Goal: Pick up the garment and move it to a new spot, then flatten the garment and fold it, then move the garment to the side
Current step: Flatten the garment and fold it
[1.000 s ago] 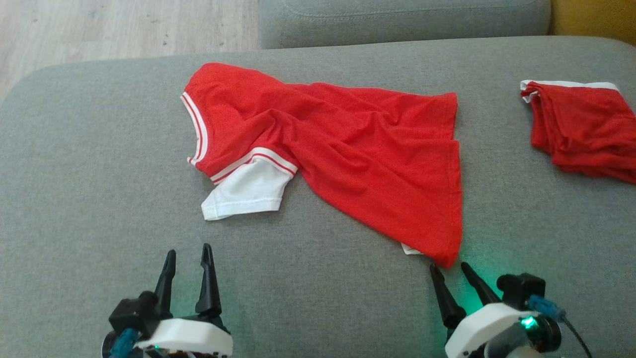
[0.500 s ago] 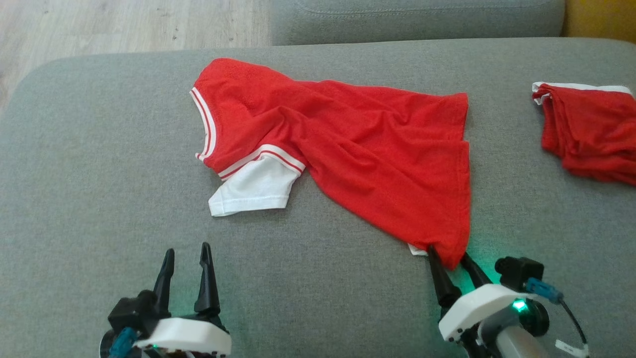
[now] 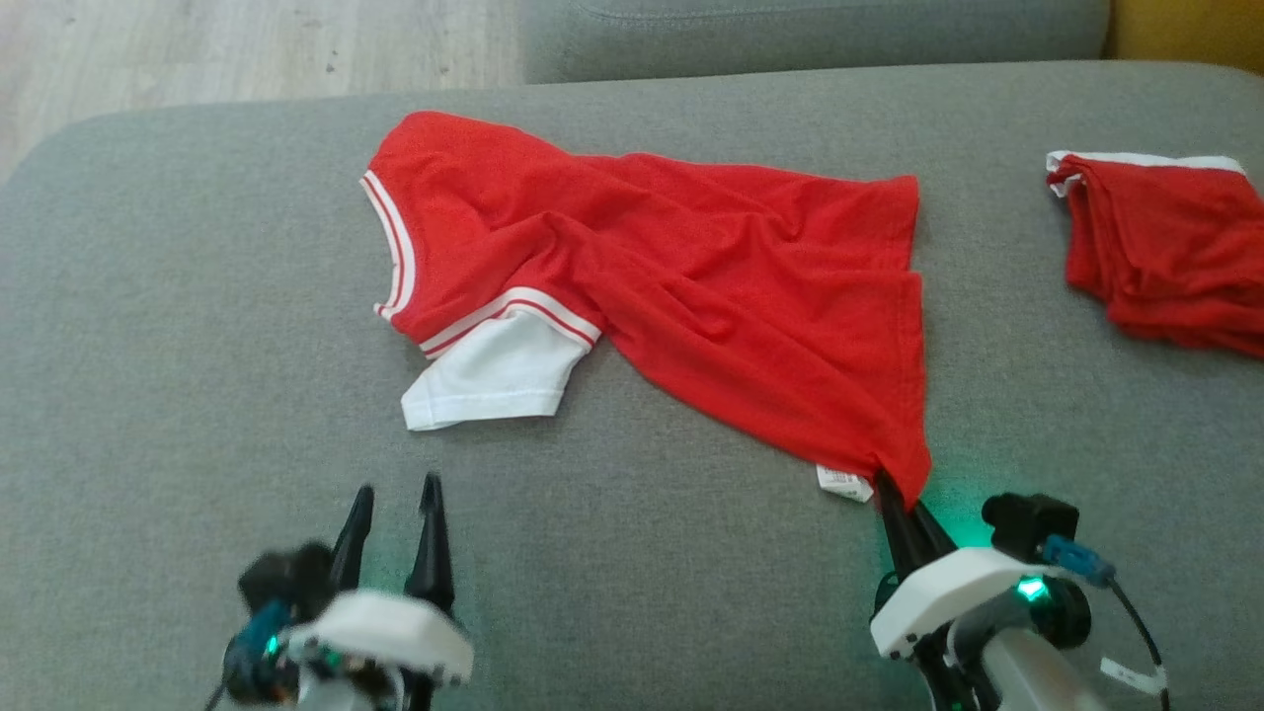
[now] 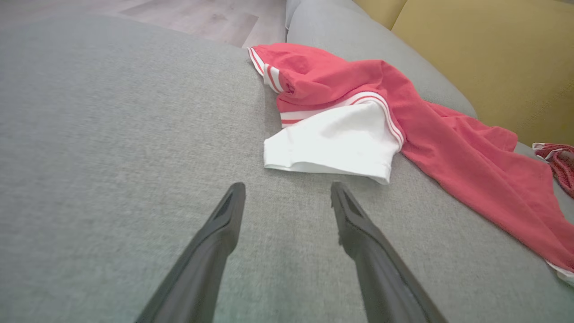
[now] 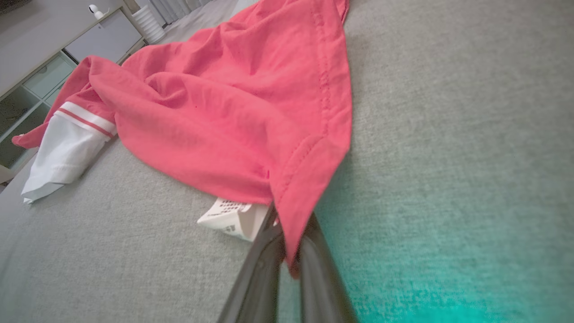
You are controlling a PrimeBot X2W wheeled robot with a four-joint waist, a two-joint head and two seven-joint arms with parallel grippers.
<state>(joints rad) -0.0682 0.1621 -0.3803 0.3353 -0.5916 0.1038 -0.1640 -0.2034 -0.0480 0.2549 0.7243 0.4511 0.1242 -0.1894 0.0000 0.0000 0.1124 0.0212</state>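
The garment (image 3: 691,286), a red shirt with a white sleeve (image 3: 489,380) and striped trim, lies crumpled across the grey sofa cushion (image 3: 197,326). My right gripper (image 3: 904,504) is shut on its near hem corner, beside a white label (image 3: 844,482). In the right wrist view the red hem corner (image 5: 305,179) is pinched between the two fingers (image 5: 264,264). My left gripper (image 3: 395,499) stands open over bare cushion, just short of the white sleeve (image 4: 332,143); the left wrist view shows its fingers (image 4: 224,224) spread with nothing between them.
A second red garment (image 3: 1160,247) with white trim lies bunched at the cushion's right end. A sofa backrest (image 3: 810,35) runs along the far side, wooden floor (image 3: 247,44) beyond the left. A yellow cushion (image 4: 484,58) shows in the left wrist view.
My right gripper slid forward onto the shirt's near hem corner and shut on it. The left gripper stayed open and shifted slightly right. The head camera moved a little.
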